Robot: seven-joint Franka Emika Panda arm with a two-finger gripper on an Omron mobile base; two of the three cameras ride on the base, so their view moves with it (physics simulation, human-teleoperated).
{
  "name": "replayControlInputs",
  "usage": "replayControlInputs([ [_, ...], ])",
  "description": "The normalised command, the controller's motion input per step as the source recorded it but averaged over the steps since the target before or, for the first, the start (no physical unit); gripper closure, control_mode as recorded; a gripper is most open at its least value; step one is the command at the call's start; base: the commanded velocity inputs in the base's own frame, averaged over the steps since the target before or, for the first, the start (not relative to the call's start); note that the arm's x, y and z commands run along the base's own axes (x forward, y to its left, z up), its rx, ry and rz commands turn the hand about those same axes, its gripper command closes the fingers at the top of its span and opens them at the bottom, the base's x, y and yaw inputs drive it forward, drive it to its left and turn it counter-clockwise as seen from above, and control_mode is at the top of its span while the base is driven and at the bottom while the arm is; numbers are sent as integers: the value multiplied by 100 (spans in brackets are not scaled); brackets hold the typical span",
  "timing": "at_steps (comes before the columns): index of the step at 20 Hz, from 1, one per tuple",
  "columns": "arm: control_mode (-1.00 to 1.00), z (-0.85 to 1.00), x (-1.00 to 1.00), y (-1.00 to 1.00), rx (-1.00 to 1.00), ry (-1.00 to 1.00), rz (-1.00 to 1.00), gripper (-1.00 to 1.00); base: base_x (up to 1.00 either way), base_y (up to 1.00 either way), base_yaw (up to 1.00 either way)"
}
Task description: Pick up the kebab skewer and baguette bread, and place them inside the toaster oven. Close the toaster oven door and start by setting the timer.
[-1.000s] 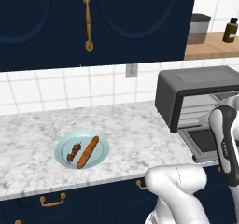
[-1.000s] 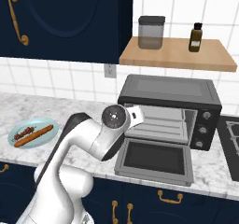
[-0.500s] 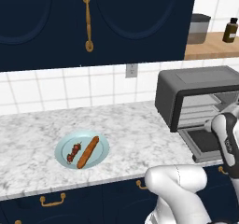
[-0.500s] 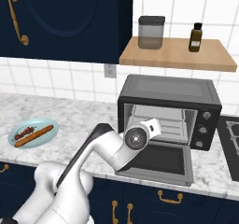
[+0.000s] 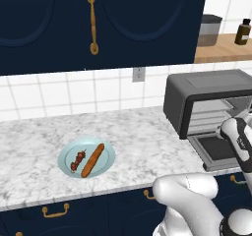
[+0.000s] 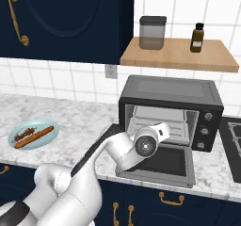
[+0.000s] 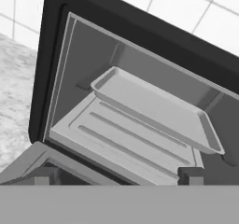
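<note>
The claw (image 7: 114, 175) shows as two dark fingertips (image 7: 43, 175) at the bottom of the hand view, set wide apart with nothing between them: it is released and empty. In the base views the wrist hides the claw itself, and the right edge of the left base view cuts off the oven (image 5: 206, 100) and the arm.

The oven stands just ahead of the claw, its cavity open toward it. Inside, a grey tray (image 7: 154, 108) sits tilted on the rack (image 7: 126, 143), ahead of and above the fingertips. The door (image 6: 164, 161) lies folded down flat, under and around the wrist.

The skewer (image 6: 24, 134) and the baguette (image 6: 35, 136) lie side by side on a light blue plate (image 6: 49, 126) on the desk (image 6: 80, 121), well apart from the claw, far to its left. The skewer's chunks are small but can be made out singly.

Compared with half a second ago, the wrist has moved further right and down in front of the oven mouth; plate, skewer and baguette have not moved, and the claw stays spread.
</note>
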Motion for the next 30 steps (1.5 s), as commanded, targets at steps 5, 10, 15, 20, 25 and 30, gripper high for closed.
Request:
replayControlInputs([
  [5,-100,0,28,-20,-2,-1,7,-100,0,0,0],
  [10,-100,0,31,0,0,-13,10,-100,0,0,0],
  [15,-100,-2,27,-11,0,-15,6,-100,0,0,0],
  [20,-100,-7,13,-15,-2,-1,0,-100,0,0,0],
  [25,-100,-3,28,-2,-4,0,0,-100,0,0,0],
  [30,-100,-14,36,0,-6,0,0,-100,0,0,0],
])
